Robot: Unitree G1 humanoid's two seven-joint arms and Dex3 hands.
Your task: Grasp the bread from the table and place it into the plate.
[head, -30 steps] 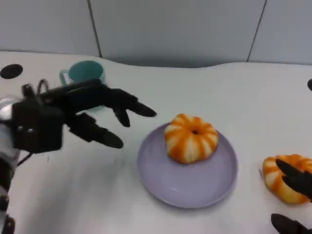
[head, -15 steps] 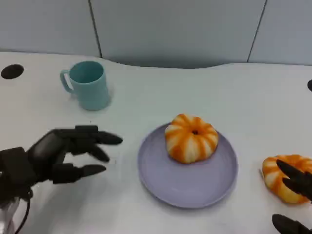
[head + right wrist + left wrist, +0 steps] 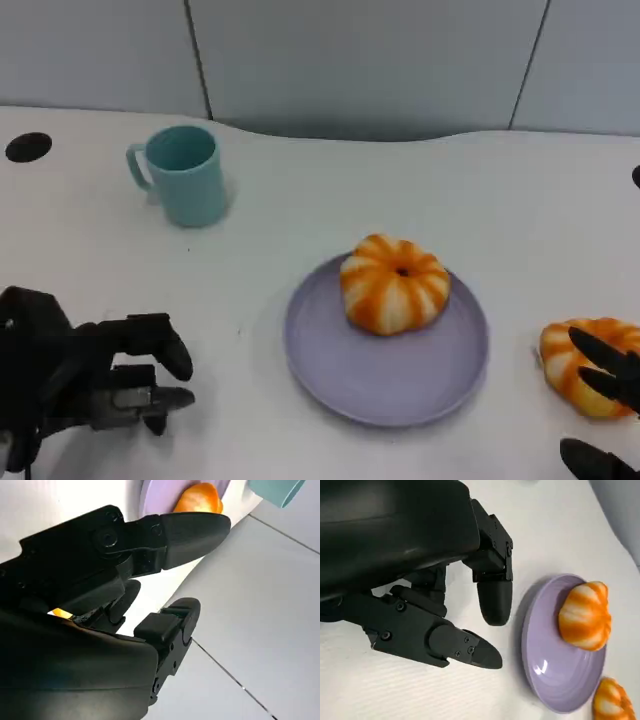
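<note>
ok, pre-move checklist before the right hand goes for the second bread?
1. One bread already on the plate: ok.
2. Second bread on the table, right of the plate: ok.
3. Right hand over that bread, fingers apart: ok; contact: cannot tell.
4. Left hand holds nothing, left of the plate, out of the path: ok.
5. Bare plate area toward the near rim: ok.
6. Teal cup far from the route: ok.
</note>
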